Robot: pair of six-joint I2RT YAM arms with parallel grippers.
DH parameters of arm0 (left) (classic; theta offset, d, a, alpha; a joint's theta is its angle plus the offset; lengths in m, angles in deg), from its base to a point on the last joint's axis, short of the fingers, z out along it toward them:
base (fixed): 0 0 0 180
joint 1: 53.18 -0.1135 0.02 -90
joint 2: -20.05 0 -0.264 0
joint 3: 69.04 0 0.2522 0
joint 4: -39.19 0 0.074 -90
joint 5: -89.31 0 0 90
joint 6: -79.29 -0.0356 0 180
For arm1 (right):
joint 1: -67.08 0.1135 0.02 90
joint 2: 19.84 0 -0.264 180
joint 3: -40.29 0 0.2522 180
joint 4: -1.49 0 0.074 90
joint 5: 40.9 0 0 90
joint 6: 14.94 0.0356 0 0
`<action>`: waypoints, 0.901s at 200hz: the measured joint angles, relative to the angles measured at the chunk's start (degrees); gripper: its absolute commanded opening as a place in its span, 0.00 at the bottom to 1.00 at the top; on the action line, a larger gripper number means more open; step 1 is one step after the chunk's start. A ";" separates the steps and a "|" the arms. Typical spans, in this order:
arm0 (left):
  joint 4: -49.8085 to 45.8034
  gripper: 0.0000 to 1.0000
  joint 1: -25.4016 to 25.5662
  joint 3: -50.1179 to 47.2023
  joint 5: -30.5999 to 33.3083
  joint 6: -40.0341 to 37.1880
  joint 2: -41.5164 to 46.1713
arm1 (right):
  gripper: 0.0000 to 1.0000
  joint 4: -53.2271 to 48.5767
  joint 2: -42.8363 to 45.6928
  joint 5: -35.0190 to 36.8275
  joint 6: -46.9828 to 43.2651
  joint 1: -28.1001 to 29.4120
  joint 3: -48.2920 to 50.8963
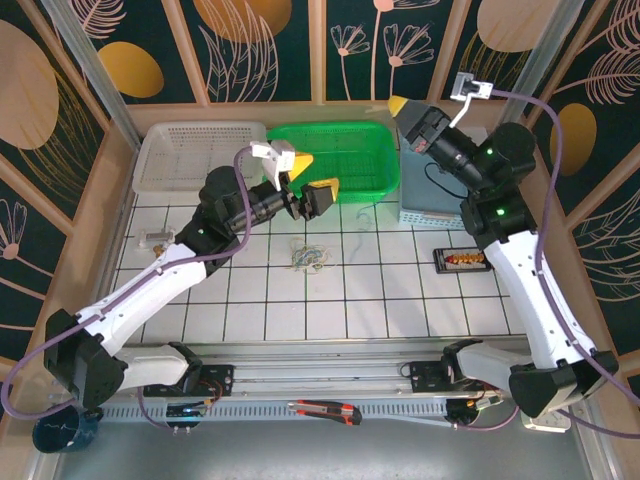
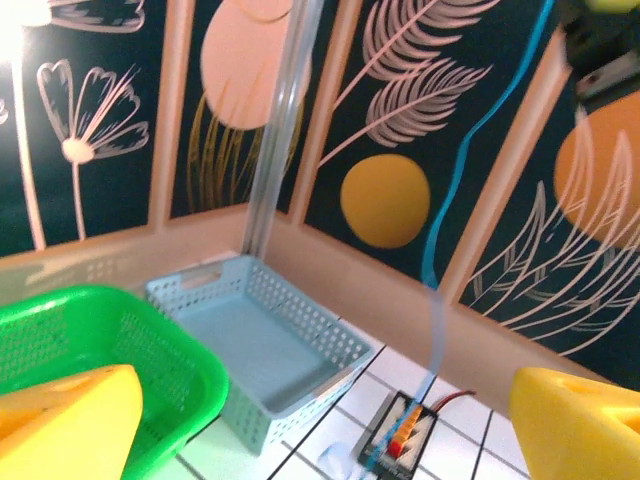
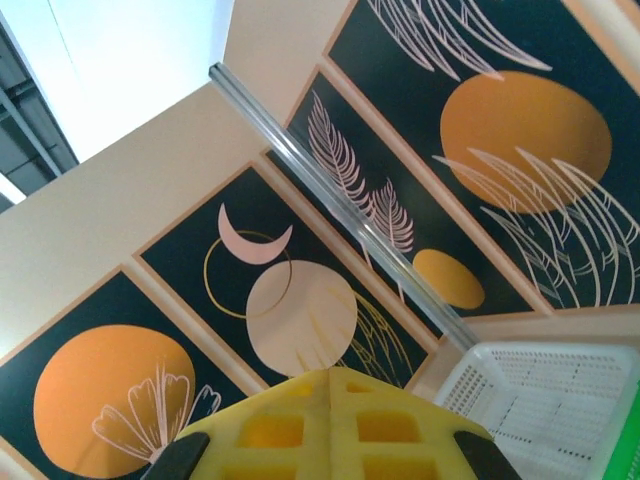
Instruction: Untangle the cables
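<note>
- The cables [image 1: 308,257] lay in a small loose clump on the white tiled table [image 1: 400,300]. That was the centre of the overhead frame, a little below the green basket [image 1: 345,150].
- I read the clump as a touch wider left-to-right than top-to-bottom. It was all squiggly loops, and I couldn't call any one end as pointing anywhere.
- The left gripper [image 1: 313,177] hovered at the front rim of the green basket, upper centre, well apart from the clump. Its yellow fingers were spread wide with nothing between them. In its own wrist view [image 2: 320,440] they sat in the two lower corners.
- A thin blue strand [image 2: 445,230] ran steeply from the upper right to the lower middle of that wrist view, its top leaning right. Its lower end sat by a small black tray [image 2: 400,435]. I couldn't tell what held its top.
- The right gripper [image 1: 403,104] sat upper right, raised beside the grey basket [image 1: 430,205]. Its yellow fingers were pressed together, and I saw the same at the bottom of its wrist view [image 3: 335,410].
- Any print on the tray or on the red-and-black cutter [image 1: 325,410] was too small for me to read.
</note>
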 measured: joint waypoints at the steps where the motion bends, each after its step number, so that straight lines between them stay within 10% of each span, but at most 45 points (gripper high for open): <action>1: 0.00 0.91 0.00 0.17 -0.17 0.02 -0.04 | 0.00 0.00 -0.04 0.00 -0.02 0.09 0.04; 180: 1.38 0.77 0.00 2.34 -6.14 2.01 -4.39 | 0.00 -2.47 -6.19 1.95 -4.52 10.58 1.90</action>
